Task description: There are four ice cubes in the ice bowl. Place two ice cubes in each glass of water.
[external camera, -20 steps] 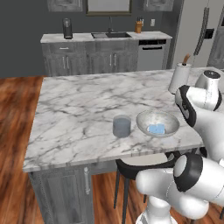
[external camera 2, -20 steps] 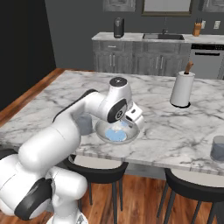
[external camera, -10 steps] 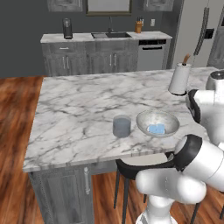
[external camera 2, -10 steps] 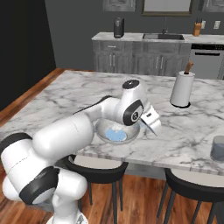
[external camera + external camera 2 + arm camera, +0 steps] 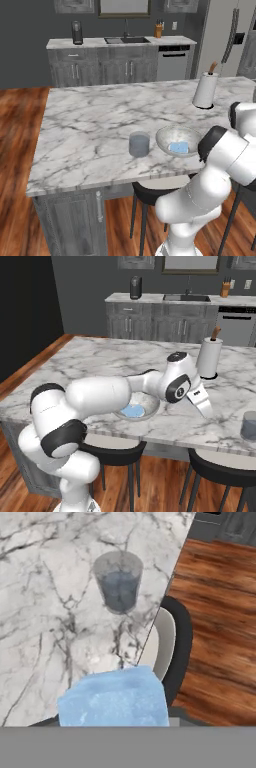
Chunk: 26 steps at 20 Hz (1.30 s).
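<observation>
Over marble counter, ice cube fills jaws.

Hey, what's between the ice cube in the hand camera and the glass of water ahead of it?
Just bare marble countertop between ice cube and glass, in the hand view.

1. In the hand view, an ice cube is cut off along its lower edge by the grey band of the gripper, and it hides the fingertips that would show whether it is gripped.
2. In the right base view, the arm covers much of the ice bowl; the cubes inside read as one blue patch, too small to count.
3. At the right edge of that view, a glass of water is partly cropped.
</observation>
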### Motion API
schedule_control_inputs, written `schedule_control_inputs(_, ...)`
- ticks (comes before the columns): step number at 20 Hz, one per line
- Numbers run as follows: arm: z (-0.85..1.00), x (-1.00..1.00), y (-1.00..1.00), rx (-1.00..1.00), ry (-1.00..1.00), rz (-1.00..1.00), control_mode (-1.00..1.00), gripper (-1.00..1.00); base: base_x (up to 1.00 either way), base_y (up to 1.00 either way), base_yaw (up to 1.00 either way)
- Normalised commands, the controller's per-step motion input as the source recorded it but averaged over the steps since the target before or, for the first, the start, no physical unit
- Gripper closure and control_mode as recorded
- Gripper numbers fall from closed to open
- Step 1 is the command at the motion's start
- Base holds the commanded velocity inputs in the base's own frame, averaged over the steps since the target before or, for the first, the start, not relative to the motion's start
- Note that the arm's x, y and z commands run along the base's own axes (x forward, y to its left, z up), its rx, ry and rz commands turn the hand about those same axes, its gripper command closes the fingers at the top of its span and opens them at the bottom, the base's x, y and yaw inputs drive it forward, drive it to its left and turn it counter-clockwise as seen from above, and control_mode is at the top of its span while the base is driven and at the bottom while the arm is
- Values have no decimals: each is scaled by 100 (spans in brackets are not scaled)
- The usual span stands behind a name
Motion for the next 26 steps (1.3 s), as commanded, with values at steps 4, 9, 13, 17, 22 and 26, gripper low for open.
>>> schedule_control_inputs(4,5,0,-81,0,-4,-10,-100,100,0,0,0)
schedule_control_inputs(9,0,0,-57,1,-9,-4,-100,100,0,0,0)
schedule_control_inputs(13,0,0,-35,1,-10,0,-100,100,0,0,0)
schedule_control_inputs(17,0,0,-31,0,-7,0,-100,100,0,0,0)
schedule_control_inputs(22,0,7,-23,0,-2,0,-100,100,0,0,0)
schedule_control_inputs(26,0,6,-17,0,0,0,-100,100,0,0,0)
